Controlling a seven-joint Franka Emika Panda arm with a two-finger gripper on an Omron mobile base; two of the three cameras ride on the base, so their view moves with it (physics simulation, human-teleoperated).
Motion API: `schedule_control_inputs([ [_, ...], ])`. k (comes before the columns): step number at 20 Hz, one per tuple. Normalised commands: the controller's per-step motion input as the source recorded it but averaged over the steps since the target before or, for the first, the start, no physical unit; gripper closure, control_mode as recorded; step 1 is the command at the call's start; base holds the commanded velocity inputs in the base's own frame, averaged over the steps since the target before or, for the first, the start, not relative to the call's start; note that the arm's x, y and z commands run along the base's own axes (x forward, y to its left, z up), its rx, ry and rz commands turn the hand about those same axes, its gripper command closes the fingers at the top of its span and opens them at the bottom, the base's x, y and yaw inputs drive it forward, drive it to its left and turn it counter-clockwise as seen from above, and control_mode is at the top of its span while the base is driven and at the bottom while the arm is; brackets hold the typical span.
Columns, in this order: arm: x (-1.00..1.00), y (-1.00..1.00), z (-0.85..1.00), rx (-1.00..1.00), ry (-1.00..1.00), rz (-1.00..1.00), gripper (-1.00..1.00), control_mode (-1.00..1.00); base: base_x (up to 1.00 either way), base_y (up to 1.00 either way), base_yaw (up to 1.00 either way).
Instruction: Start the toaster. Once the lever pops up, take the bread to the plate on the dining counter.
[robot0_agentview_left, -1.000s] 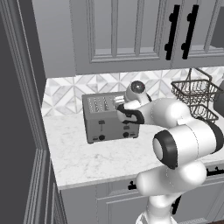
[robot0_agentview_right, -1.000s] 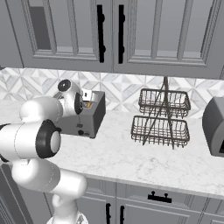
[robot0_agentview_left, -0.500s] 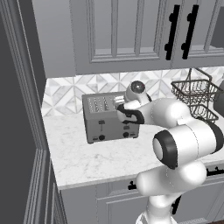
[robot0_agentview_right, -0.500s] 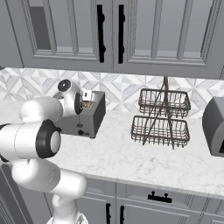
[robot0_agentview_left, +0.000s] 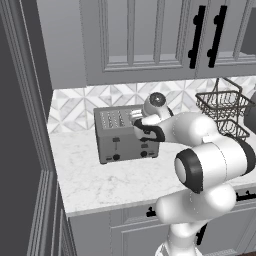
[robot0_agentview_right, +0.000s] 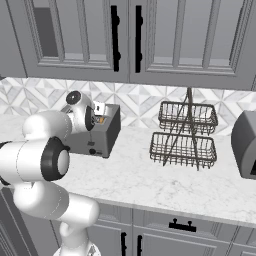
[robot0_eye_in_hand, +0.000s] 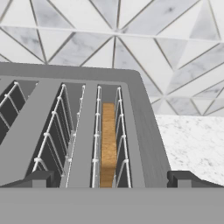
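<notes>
The gripper (robot0_eye_in_hand: 108, 178) hangs directly above the toaster (robot0_agentview_left: 120, 136) on the marble worktop (robot0_agentview_left: 107, 182), its jaws spread wide and grasping nothing. The bread (robot0_eye_in_hand: 107, 144) sits upright in the slot between the two fingertips (robot0_eye_in_hand: 183, 179), below them, untouched.

**Greys, marble and one golden edge**

You are looking at a grey metal toaster (robot0_agentview_left: 125, 135) wearing black levers and knobs; the bread (robot0_eye_in_hand: 108, 144) is showing a golden-brown crust; the worktop (robot0_agentview_right: 165, 180) is showing white marble with faint grey veins; the backsplash (robot0_eye_in_hand: 131, 43) is carrying grey-and-white triangles; the wire basket (robot0_agentview_right: 184, 135) is looking dark.
</notes>
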Motion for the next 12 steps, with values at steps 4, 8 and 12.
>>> schedule_control_inputs([
  [4, 0.00, 0.00, 0.00, 0.00, 0.00, 0.00, -1.00, -1.00, 0.00, 0.00, 0.00],
  [8, 0.00, 0.00, 0.00, 0.00, 0.00, 0.00, -1.00, -1.00, 0.00, 0.00, 0.00],
  [12, 0.00, 0.00, 0.00, 0.00, 0.00, 0.00, -1.00, -1.00, 0.00, 0.00, 0.00],
])
